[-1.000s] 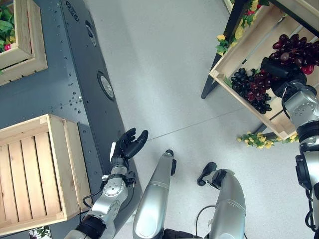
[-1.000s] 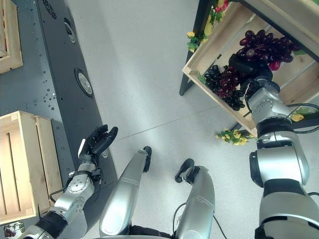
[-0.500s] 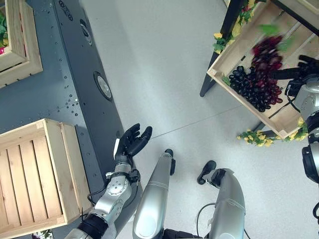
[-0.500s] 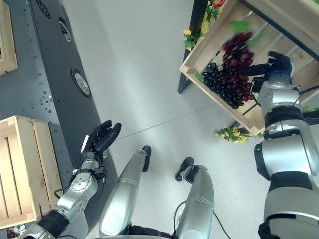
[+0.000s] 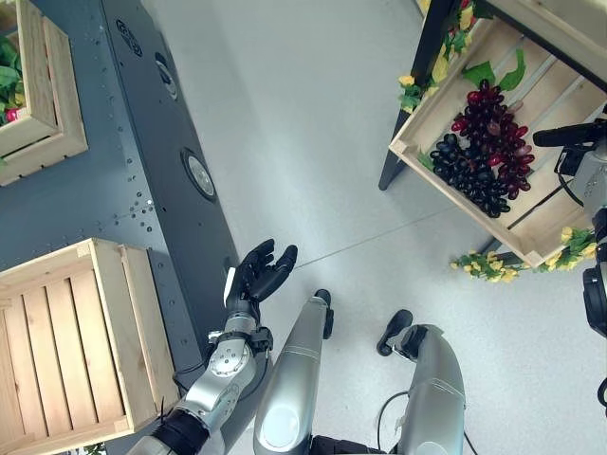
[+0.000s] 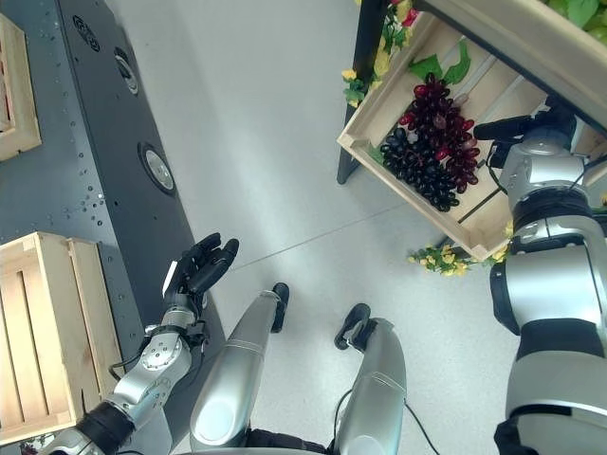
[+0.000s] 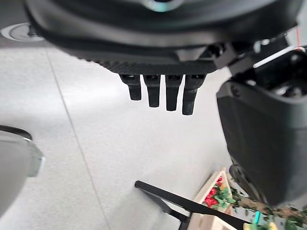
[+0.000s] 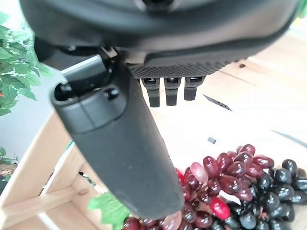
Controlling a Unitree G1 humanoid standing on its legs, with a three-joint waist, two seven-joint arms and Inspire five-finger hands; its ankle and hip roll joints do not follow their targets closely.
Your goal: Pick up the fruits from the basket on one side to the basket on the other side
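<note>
Left eye view: grapes (image 5: pixel 486 159) lie inside the right-hand crate (image 5: pixel 453 95); right hand (image 5: pixel 571 136) beside them, fingers straight, grasping nothing. Left hand (image 5: pixel 257 277), well apart from that crate, fingers released.

I see the grapes (image 5: pixel 486 156) lying in the tilted wooden crate (image 5: pixel 422 126) on my right: a red-purple bunch, with green leaves at its upper end, resting against a darker, near-black bunch on the crate's lower side. The other wooden crate (image 5: pixel 116 318) sits at my lower left, its slatted floor bare, well apart from the fruit.
</note>
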